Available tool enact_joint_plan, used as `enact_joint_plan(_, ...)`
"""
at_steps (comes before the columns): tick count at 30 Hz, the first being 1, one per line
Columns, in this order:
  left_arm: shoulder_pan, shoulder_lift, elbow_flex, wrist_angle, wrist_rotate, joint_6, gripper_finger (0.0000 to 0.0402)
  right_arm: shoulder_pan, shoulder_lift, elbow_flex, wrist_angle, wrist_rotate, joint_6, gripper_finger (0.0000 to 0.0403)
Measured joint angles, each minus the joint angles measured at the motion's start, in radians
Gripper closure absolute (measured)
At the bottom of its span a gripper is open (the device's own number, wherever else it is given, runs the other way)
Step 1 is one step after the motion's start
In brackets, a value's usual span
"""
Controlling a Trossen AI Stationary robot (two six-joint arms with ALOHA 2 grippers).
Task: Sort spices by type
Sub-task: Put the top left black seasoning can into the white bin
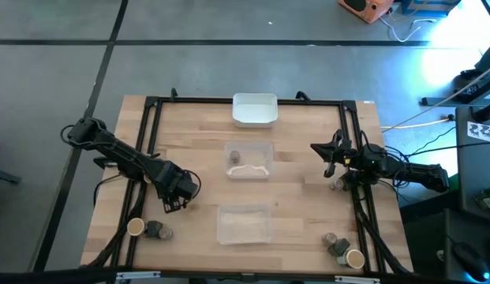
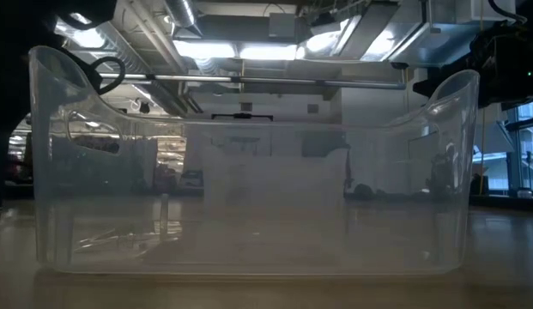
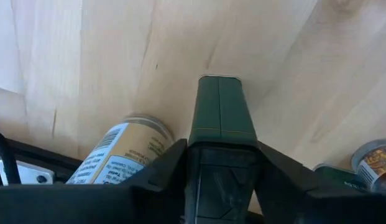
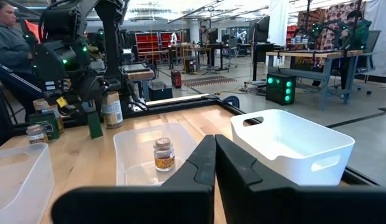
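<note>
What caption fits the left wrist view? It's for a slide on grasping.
Left gripper clamps a dark green spice tin above the wooden table, beside a standing tan jar.

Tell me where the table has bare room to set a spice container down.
Bare wood lies between the clear plastic tray holding one small jar and the right pincer, and left of the empty clear tray. Crowded: both near corners, with the tan-lidded jar and cream-topped jar.

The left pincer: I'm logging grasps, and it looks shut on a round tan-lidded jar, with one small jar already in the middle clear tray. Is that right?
Not quite. The left pincer is shut on a dark green blocky tin, not a round jar; the left wrist view shows this. One small jar does stand in the middle clear tray.
</note>
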State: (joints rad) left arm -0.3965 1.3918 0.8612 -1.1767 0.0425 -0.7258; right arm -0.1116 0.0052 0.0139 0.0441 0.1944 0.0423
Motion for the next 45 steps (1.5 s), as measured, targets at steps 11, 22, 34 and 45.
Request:
enact_joint_plan(11, 0.085, 0.0, 0.069, -0.01, -0.002, 0.014, 0.0273, 0.0, 0.0, 0.0, 0.003, 0.0, 0.0, 0.0391)
enact_joint_plan(22, 0.257, 0.0, 0.341, -0.072, -0.202, 0.159, 0.0276, 0.0, 0.0, 0.0, 0.005, 0.006, 0.0, 0.0391)
enact_joint_plan(34, 0.438, 0.0, 0.487, 0.135, -0.333, 0.426, 0.0275, 0.0, 0.001, 0.0, -0.008, -0.006, 0.003, 0.0391)
enact_joint_plan(45, 0.63, 0.08, 0.536, 0.292, -0.337, 0.571, 0.0273, 0.0, 0.006, -0.001, 0.049, 0.025, -0.099, 0.0391)
